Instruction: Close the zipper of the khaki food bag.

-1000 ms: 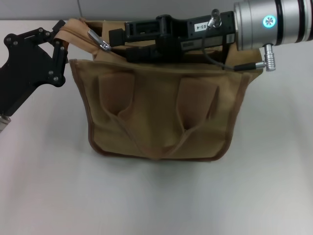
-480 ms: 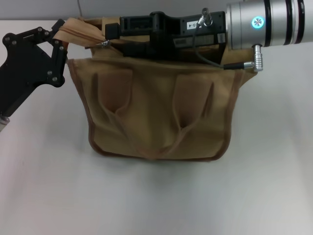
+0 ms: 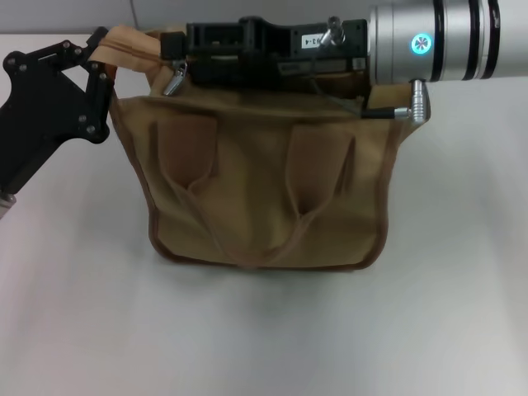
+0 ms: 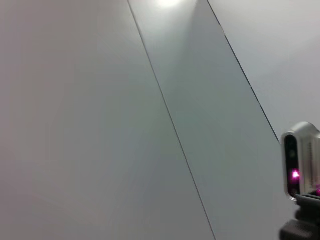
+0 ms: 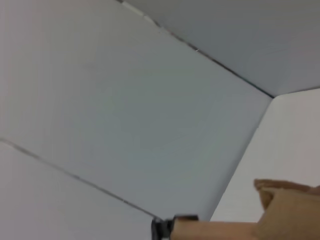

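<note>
The khaki food bag (image 3: 264, 190) stands upright on the white table, pockets and handles facing me. My left gripper (image 3: 101, 51) is shut on the khaki zipper tape end (image 3: 130, 41) at the bag's top left corner. My right gripper (image 3: 175, 56) reaches in from the right along the bag's top and is open at the zipper's silver pull tab (image 3: 174, 80), which hangs just below its tip near the left end. The gripper body hides the zipper track. A corner of the bag (image 5: 287, 212) shows in the right wrist view.
The silver right forearm (image 3: 429, 41) with its cable plug (image 3: 417, 103) lies over the bag's top right corner. White table (image 3: 264, 330) spreads in front and to both sides. The left wrist view shows wall panels (image 4: 125, 125) and part of a silver camera.
My right gripper has moved left along the bag's top toward the left gripper. The pull tab now hangs down instead of pointing up-left. The bag's top has shifted slightly left.
</note>
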